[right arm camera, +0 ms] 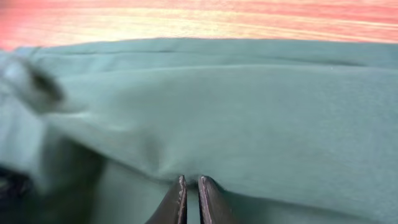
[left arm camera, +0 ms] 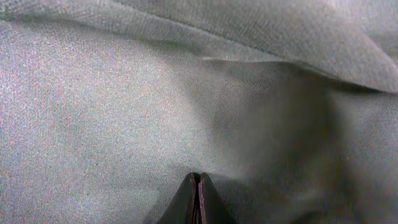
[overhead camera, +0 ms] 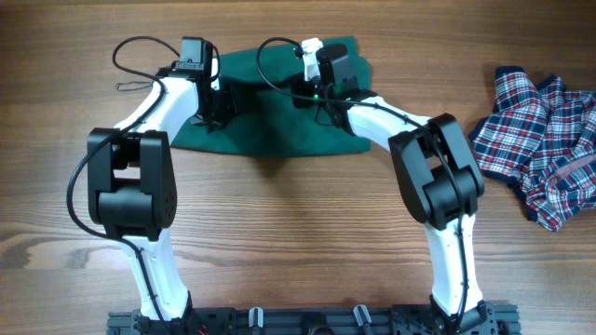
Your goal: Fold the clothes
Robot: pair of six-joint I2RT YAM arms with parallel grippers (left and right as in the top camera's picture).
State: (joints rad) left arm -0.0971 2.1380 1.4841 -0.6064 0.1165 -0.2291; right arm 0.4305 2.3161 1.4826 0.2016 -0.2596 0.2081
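Overhead, the green cloth (overhead camera: pixel 279 130) lies at 12 o'clock, the plaid (overhead camera: pixel 545 140) at 3. On it the left gripper (left arm camera: pixel 198 177) is pressed together; the right gripper (right arm camera: pixel 190 182) is at a fold.

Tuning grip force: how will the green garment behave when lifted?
Likely floppy: the green garment puckers into soft ridges at the right claw. Probably thin and light, since its layers lie nearly flat on the table.

Overhead looks straight down; both wrist views sit close against the green garment (overhead camera: pixel 270 126).
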